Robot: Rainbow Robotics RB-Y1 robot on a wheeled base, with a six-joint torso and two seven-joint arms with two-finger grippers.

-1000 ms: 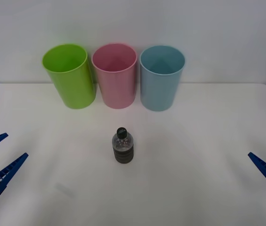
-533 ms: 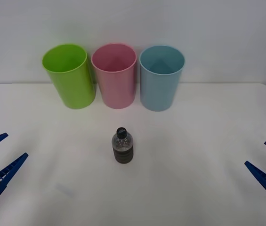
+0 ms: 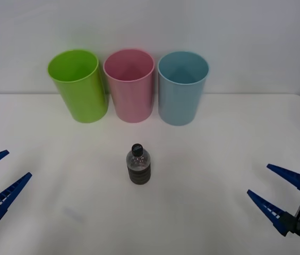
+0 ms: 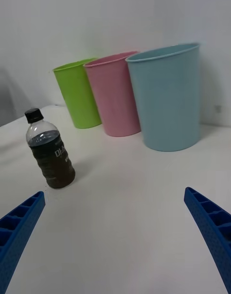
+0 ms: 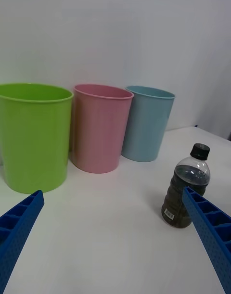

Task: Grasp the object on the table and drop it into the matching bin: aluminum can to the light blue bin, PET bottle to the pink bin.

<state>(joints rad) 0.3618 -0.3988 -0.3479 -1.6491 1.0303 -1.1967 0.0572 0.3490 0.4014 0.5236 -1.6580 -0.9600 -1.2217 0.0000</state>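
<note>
Near the middle of the table [image 3: 219,154], the bottle [image 3: 139,167] is standing upright with its black cap on top. From the bottle, the pink bin [image 3: 129,85] is sitting at 12 o'clock, the light blue bin [image 3: 182,87] at 1 o'clock and the green bin [image 3: 78,85] at 11 o'clock, all well apart from it.

At 4 o'clock from the bottle, the right gripper [image 3: 273,194] is hovering with its fingers spread wide and holding nothing. At 8 o'clock, the left gripper [image 3: 0,176] is waiting near the table edge, also spread wide and holding nothing.

I think the bottle is looking small and easy to tip. If a finger is bumping it on the way in, it could be falling over and rolling away. If the gripper is squeezing too near the cap, the bottle could be slipping out. The three bins are standing very close together, so a sloppy drop could be landing in the blue or green one, or knocking a bin over.
</note>
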